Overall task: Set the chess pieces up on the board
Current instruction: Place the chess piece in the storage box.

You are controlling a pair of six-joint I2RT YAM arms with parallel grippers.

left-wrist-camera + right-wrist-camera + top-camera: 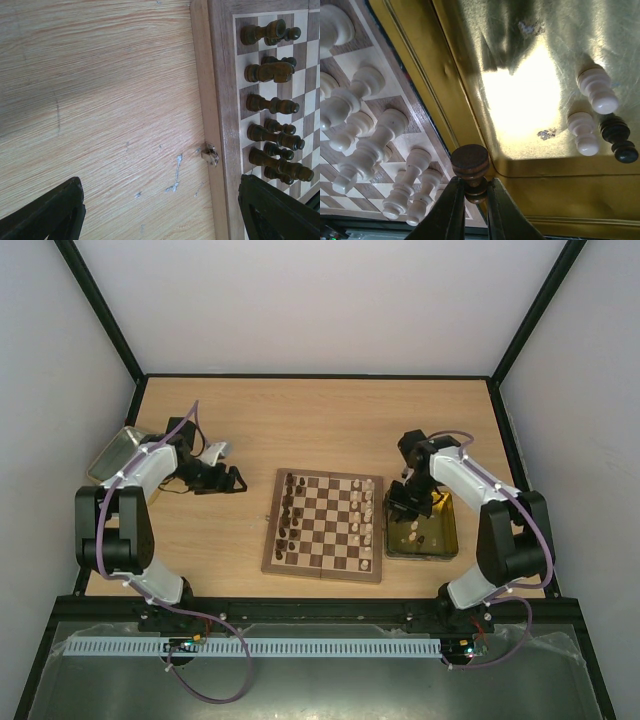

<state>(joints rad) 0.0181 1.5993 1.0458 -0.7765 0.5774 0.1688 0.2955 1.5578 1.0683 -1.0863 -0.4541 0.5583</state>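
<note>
Dark brown turned wooden pawn (470,167) is up off the surface, pinched at its neck by the right gripper (474,187), jaws nearly closed on that slim stem. It hangs over the rim of the yellowish rectangular tray (520,197), just beside the cream side of the square checked wooden chessboard (322,573). That's a narrow hold on a round neck, so the pawn could swivel or slip out in transit.

Its home looks to be the far side, among the dark pieces (270,72). A low carry would clip the tall cream pieces (370,150) standing in the way and bowl them over, and the dark rows are crowded, so a tilted set-down topples neighbours.

Two cream pawns (597,90) and a dark one (619,139) wait in the tray. The left gripper (232,480) hovers wide open and empty over the table just beside the dark edge, a possible clash.
</note>
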